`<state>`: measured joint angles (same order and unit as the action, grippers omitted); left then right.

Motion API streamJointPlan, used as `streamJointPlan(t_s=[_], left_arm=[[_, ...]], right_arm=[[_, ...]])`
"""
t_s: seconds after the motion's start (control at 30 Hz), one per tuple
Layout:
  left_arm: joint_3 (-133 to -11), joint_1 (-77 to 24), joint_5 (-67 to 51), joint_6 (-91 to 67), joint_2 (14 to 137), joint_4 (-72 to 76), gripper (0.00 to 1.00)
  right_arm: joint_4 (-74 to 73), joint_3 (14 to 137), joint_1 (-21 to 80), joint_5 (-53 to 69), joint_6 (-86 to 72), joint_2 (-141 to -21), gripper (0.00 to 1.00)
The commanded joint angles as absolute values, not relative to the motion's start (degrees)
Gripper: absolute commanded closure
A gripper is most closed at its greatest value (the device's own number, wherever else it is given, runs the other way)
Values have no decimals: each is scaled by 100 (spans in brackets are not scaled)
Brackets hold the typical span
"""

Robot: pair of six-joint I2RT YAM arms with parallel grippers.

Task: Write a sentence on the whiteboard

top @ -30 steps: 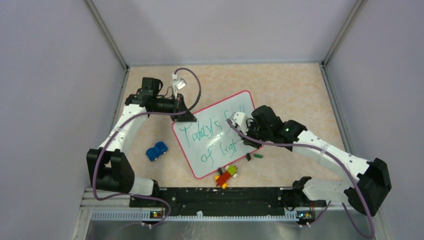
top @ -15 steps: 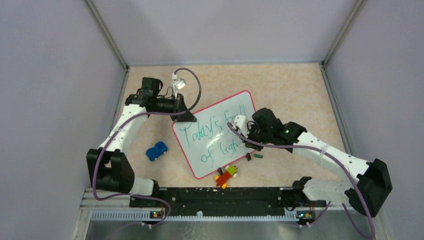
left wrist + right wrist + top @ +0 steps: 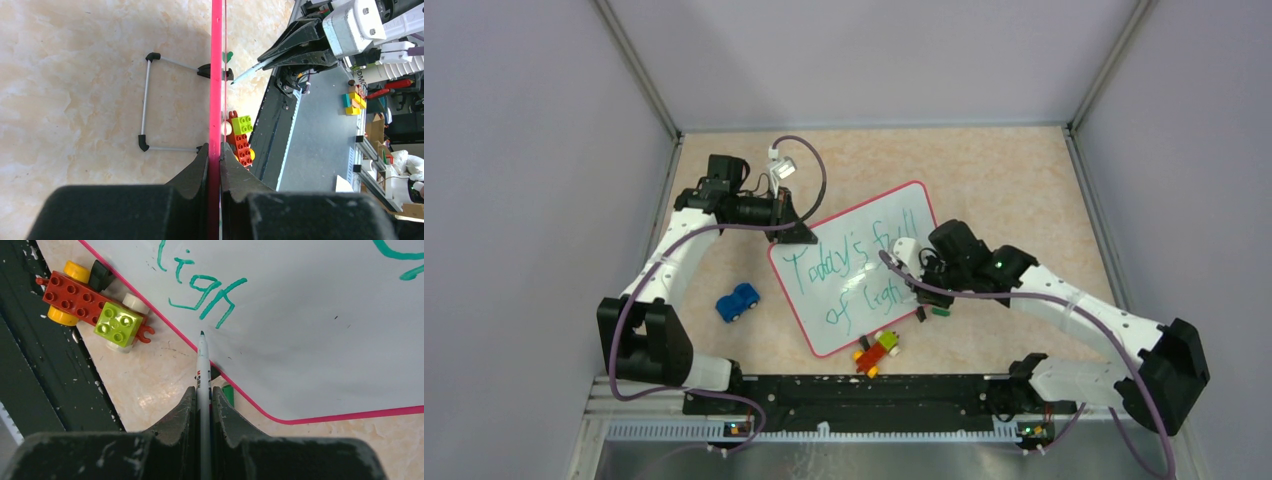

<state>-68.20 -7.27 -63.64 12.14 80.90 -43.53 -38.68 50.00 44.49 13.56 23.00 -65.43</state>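
The whiteboard point(image 3: 808, 304) stands tilted on the table, white with a red-pink rim. The sentence point(image 3: 854, 262) is green-teal and reads "Today's full" over "of ligh"; the "ligh" point(image 3: 200, 290) shows in the right wrist view. My left gripper point(image 3: 796, 232) is shut on the board's far-left rim point(image 3: 216, 75), seen edge-on between its jaws point(image 3: 215, 155). My right gripper point(image 3: 916, 280) is shut on a white marker point(image 3: 202, 370). The marker's tip sits just below the "h", near the board's lower rim; contact cannot be told.
A red, yellow and green brick toy point(image 3: 877, 350) lies at the board's near corner. A green marker cap point(image 3: 940, 312) lies beside the right gripper. A blue toy car point(image 3: 738, 301) sits left of the board. The board's wire stand point(image 3: 147, 105) rests behind it. Walls enclose the table.
My right gripper with the marker has shifted a little toward the near side, off the end of "ligh". The left gripper and the board have not moved.
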Motion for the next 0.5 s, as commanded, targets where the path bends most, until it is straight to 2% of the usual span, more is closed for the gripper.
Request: streamJointPlan(t_s=[0.0, 0.2, 0.47], left_arm=[[-6749, -800, -6231, 1344, 8176, -4378, 100], [-6767, -810, -6245, 1339, 8170, -4381, 100], [-6733, -812, -6231, 1376, 8130, -4402, 100]], right_arm=[[-3964, 5459, 4478, 1525, 2341, -6222, 100], [-3665, 5531, 4465, 835, 2101, -6275, 100], [-3477, 5573, 4461, 742, 2047, -6514, 100]])
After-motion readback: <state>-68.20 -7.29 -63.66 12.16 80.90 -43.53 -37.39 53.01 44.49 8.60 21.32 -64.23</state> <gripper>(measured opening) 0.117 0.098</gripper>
